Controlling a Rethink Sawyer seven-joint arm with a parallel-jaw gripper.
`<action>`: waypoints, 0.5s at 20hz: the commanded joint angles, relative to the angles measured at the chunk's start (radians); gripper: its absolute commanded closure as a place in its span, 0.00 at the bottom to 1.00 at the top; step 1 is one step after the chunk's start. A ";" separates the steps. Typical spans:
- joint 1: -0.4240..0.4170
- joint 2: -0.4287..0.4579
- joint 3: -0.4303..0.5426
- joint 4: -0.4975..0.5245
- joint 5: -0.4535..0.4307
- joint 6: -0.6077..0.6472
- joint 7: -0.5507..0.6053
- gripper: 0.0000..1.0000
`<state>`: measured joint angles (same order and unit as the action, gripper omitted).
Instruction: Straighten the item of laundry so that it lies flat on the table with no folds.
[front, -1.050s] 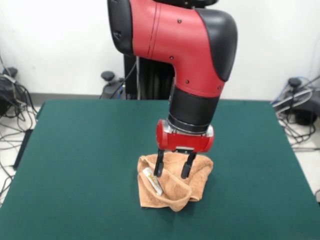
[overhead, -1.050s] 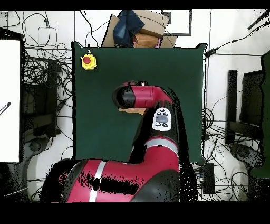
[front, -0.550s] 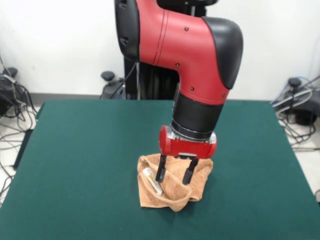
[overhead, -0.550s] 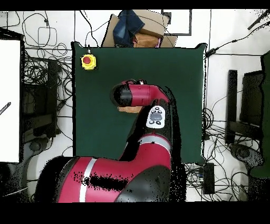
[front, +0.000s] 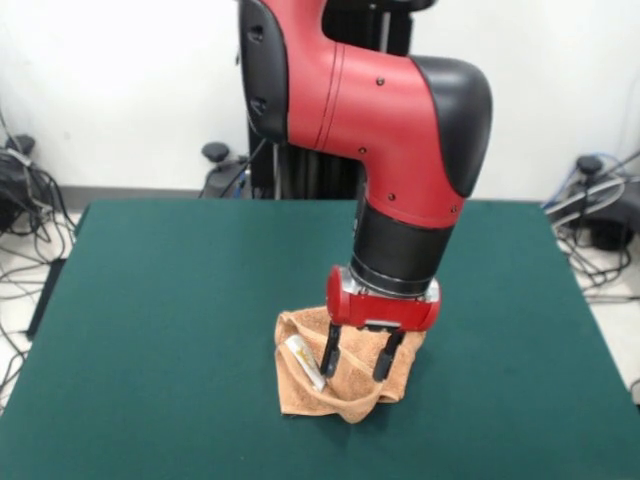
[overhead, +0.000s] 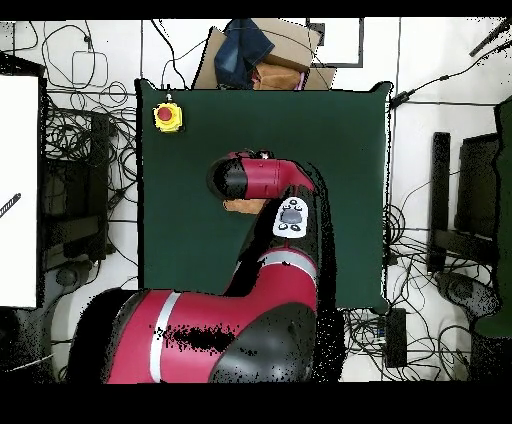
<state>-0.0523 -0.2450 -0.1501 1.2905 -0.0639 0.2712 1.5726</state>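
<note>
- The job is at its start: the towel (front: 345, 365) is a crumpled heap, not flat at all.
- It sits on the green table (front: 170, 300), toward the front edge and a bit right of the middle in the front view.
- A small white label (front: 305, 362) shows on the towel's left side, on a fold that stands up.
- From above, the arm hides nearly all of it. Only a little tan bit of the towel peeks out.
- The gripper (front: 358, 365) hangs right over the heap with its two black fingers (front: 330, 352) pointing straight down.
- The fingers are apart with a gap between them, and they hold nothing.
- The tips look very near the cloth or just touching it. I cannot tell which.
- The big red arm (front: 390, 130) bends over from the back, and its wrist points down.
- I think the next move is to go down a little, pinch a fold or a corner, then pull it out to the side.
- It should grab only one layer, or the heap may just slide along.
</note>
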 joint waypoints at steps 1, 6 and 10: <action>0.012 0.046 0.002 0.006 0.051 -0.038 0.243 0.00; 0.012 0.040 0.015 0.021 0.060 -0.047 0.238 0.00; 0.013 0.032 0.021 0.034 0.066 -0.048 0.235 0.00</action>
<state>-0.0521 -0.2238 -0.1501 1.2889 -0.0410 0.2639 1.5726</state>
